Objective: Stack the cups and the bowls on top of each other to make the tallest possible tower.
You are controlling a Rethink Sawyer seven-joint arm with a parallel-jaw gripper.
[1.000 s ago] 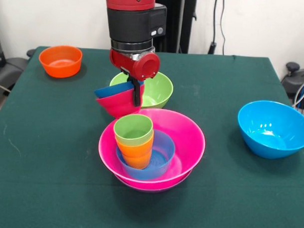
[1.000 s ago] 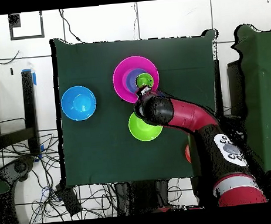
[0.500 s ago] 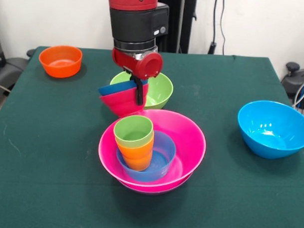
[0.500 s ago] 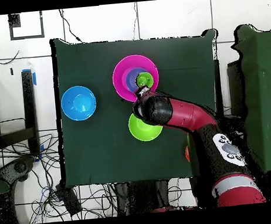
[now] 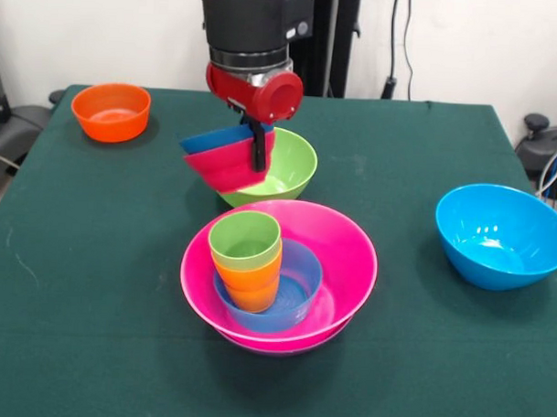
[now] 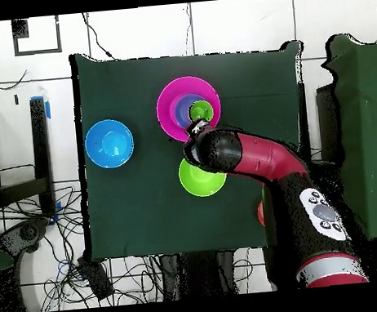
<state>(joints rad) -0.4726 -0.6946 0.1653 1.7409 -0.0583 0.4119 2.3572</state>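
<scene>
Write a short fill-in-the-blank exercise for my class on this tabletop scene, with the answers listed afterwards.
1. The gripper holds a red bowl with a ____ bowl nested inside it.
2. In the pink bowl, the light green cup sits inside the ____ cup.
3. The sky-blue bowl stands alone and holds ____.
4. Just behind the held bowls stands the ____ green bowl.

Answers: dark-blue; orange; nothing; lime

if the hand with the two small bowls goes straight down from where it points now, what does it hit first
Probably the large lime green plastic bowl. The hand, shut on the small red plastic bowl with a dark-blue one nested inside, hangs by that bowl's near rim, though depth is unclear; the wide pink bowl lies close.
</scene>
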